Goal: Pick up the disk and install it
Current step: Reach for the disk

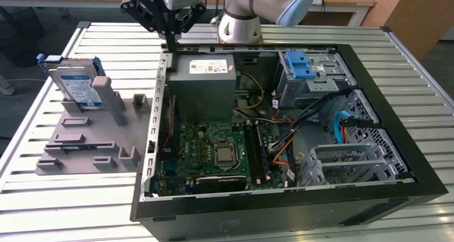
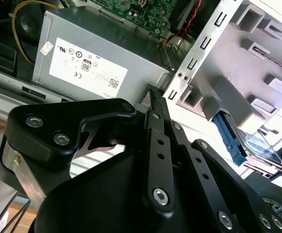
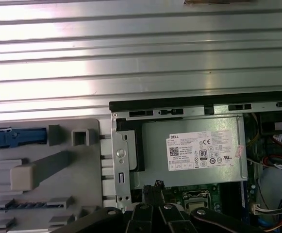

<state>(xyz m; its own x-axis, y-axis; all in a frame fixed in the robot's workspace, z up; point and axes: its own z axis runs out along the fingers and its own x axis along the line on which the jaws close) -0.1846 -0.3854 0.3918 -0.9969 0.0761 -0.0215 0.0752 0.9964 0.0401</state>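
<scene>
The disk stands on edge in a grey holder on the exterior view's left, its blue-and-white label facing out and blue rails along its sides. My gripper hangs shut and empty above the back left corner of the open computer case, to the right of the disk and well apart from it. In the first wrist view the disk's blue rail shows edge-on in the holder, with the gripper over the case rim. The second wrist view has the gripper pointing at the case edge and the disk beyond it.
Inside the case sit a grey metal box with a white sticker, a green motherboard, loose cables and a drive cage with a blue latch. Everything rests on a slatted metal table. The holder has several empty slots.
</scene>
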